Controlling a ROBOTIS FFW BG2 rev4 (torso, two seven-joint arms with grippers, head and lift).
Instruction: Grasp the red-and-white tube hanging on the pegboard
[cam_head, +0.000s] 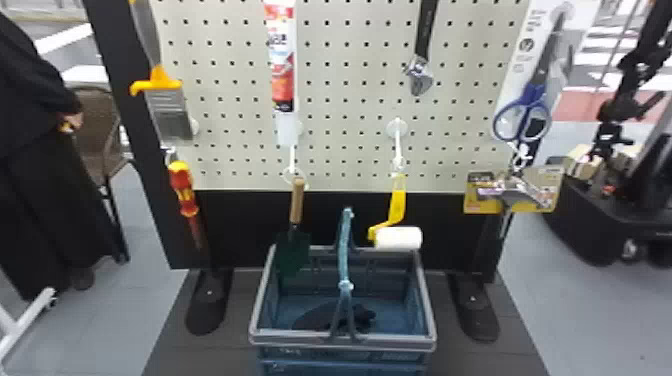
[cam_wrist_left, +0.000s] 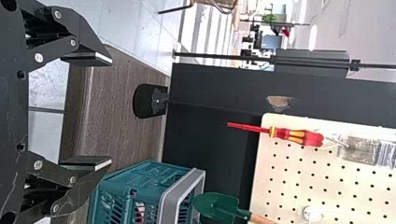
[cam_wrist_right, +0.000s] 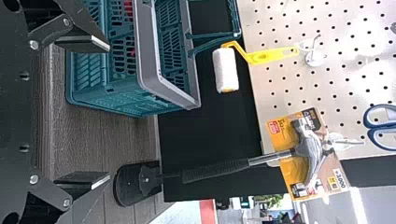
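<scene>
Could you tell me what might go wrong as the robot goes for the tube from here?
The red-and-white tube hangs right above the trowel, so an approach from below might knock that loose. The tube's top is cut off in the head view, so how it hangs is hidden; pulling could snag.

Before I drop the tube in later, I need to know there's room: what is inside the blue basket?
A dark floppy thing lies on the floor of the basket, partly crossed by the raised handle. The near wall hides whatever sits right behind it.
</scene>
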